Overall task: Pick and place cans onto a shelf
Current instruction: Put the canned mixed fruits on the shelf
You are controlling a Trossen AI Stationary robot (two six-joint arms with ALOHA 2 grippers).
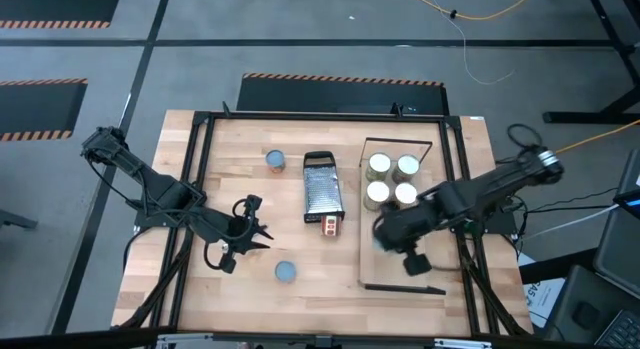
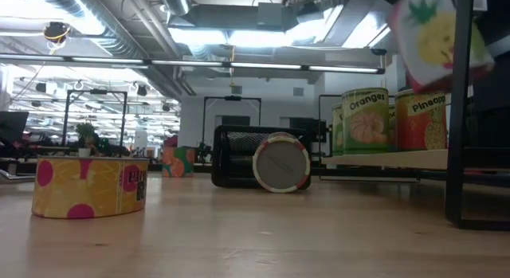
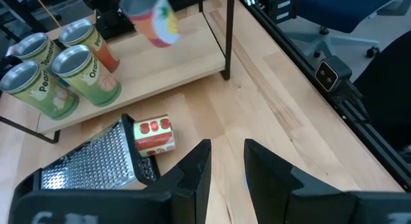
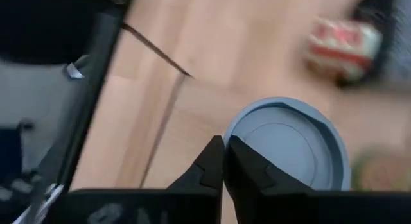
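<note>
I have the right arm's fingers (image 4: 215, 161) pinched almost together on the rim of a pale-blue-topped can (image 4: 289, 147), and the can hangs clear in the air below them, so I read it as held. From the left wrist view that same can sits above the shelf (image 1: 400, 261), over the bare half of the board, just beside the four cans (image 1: 392, 179) already standing in a square at the far end. What matters for setting it down is the can's long axis: in the low view it looks tipped rather than upright, and I judge it must come vertical over the free wood and not over its neighbours' tops before the fingers let go. The open space lies on the near side of the standing group, straight under the right arm, which is the arm closer to the shelf. The left arm's fingers (image 3: 196, 174) stand apart with nothing between them, waiting over the tabletop (image 1: 230, 139) left of the grater (image 1: 322, 189). Three more cans are off the shelf: one upright with a blue top (image 1: 275, 161) near the far edge, another blue-topped one (image 1: 285, 272) near the front, close to the left arm, and a red one (image 1: 330, 226) lying on its side against the grater's near end
</note>
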